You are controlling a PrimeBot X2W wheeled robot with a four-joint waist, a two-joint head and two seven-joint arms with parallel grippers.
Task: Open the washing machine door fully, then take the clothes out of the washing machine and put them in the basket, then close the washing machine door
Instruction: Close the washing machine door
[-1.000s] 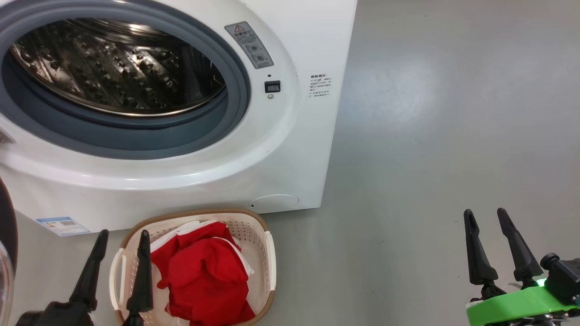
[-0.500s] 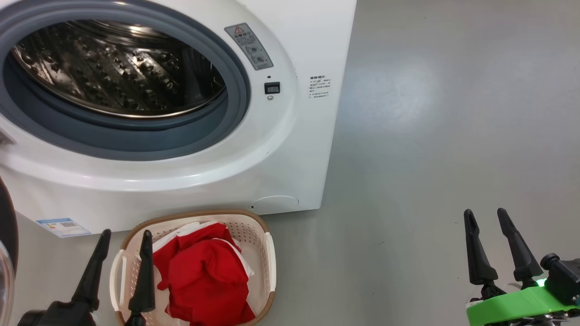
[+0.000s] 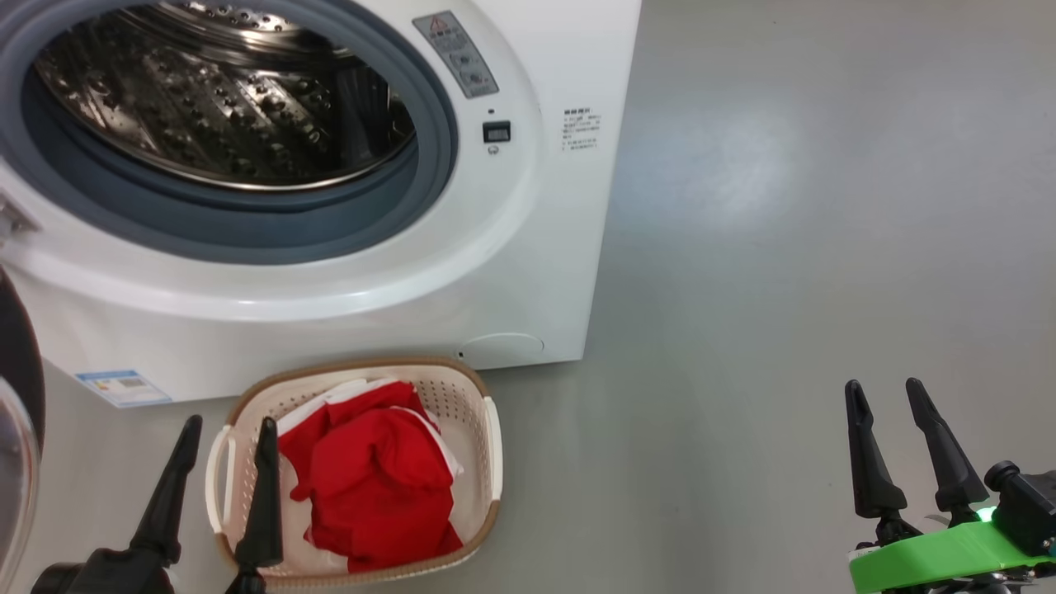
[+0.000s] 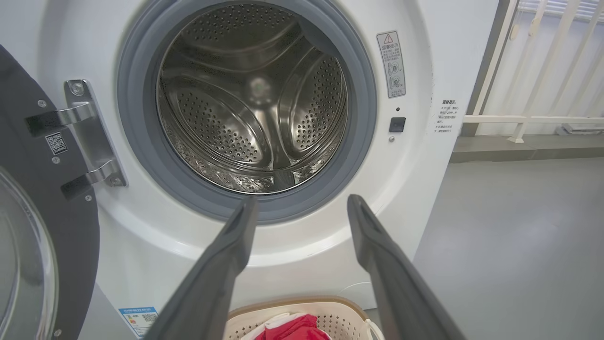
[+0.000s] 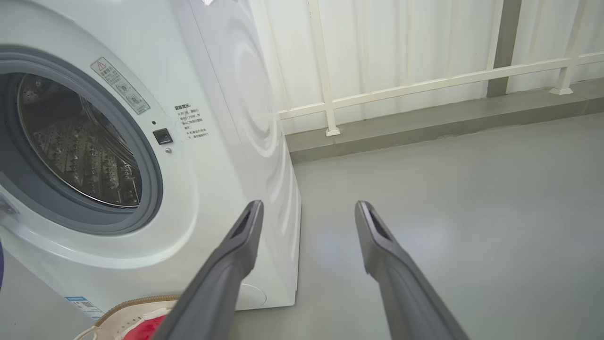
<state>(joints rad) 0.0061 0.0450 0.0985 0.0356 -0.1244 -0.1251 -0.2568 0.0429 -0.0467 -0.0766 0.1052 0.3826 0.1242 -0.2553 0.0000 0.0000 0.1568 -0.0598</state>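
My head camera has shifted since a moment ago, but the things have not moved. The clothes (image 3: 371, 478) lie in the basket (image 3: 363, 363), near left before the washing machine (image 3: 528, 272). The drum (image 4: 255, 104) is empty and the door (image 4: 23, 165) stands open at left. The left gripper (image 3: 228, 422) and right gripper (image 3: 883, 388) have wide, empty jaws. I judge that closing the door remains.

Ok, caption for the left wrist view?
Open left end effector faces the empty drum of the washing machine; door swung open at left, red clothes in the basket below.
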